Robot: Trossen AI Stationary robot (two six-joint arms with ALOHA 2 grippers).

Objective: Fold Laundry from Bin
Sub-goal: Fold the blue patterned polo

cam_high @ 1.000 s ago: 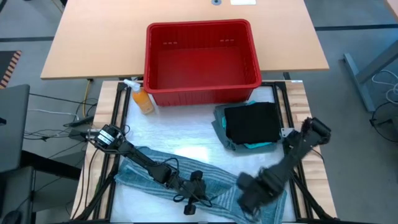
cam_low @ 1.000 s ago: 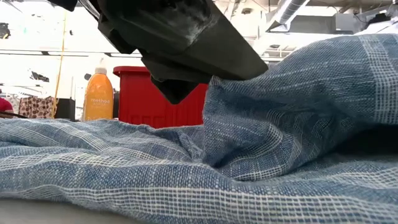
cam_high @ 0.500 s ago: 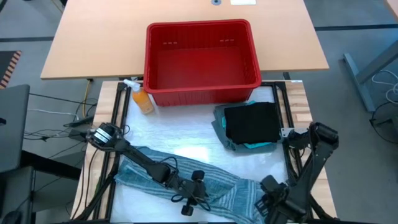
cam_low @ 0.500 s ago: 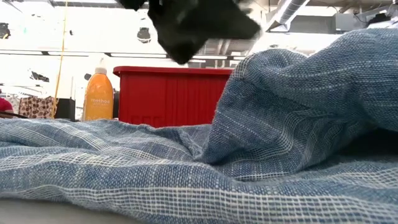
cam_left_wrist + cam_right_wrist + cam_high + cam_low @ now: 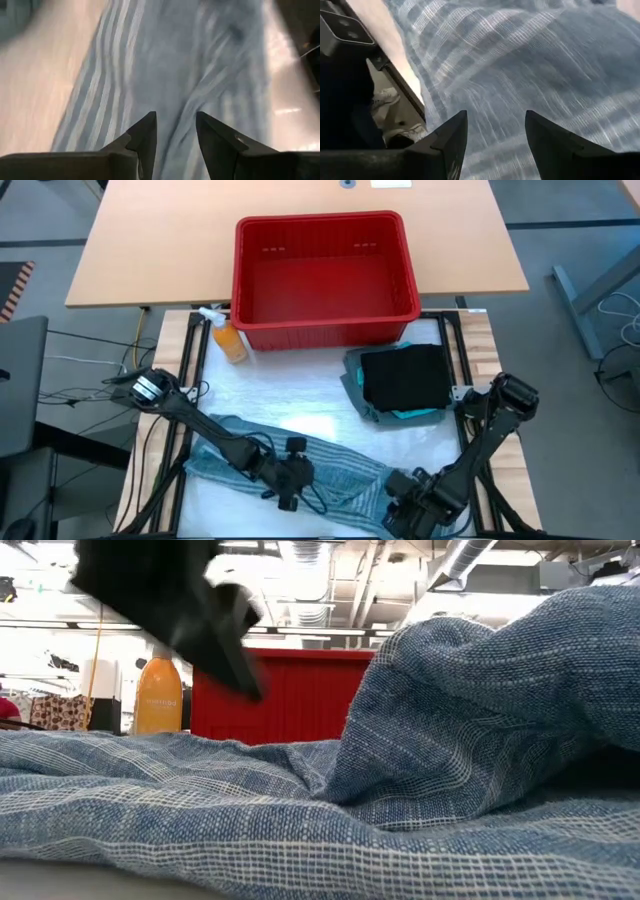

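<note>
Left gripper (image 5: pixel 288 485): fingers apart, empty, over near-side blue-grey garment (image 5: pixel 340 480). Right gripper (image 5: pixel 405 505): fingers apart, over garment's right end.

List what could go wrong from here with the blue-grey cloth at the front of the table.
The blue-grey cloth lies bunched, its right end at the table's front edge, so a tug could drag it off. Both the left pincer and right pincer stand open above it, and a careless close may pinch several layers, leaving creases.

an orange spray bottle (image 5: pixel 229 340) stands upright on the table (image 5: pixel 300 402).
</note>
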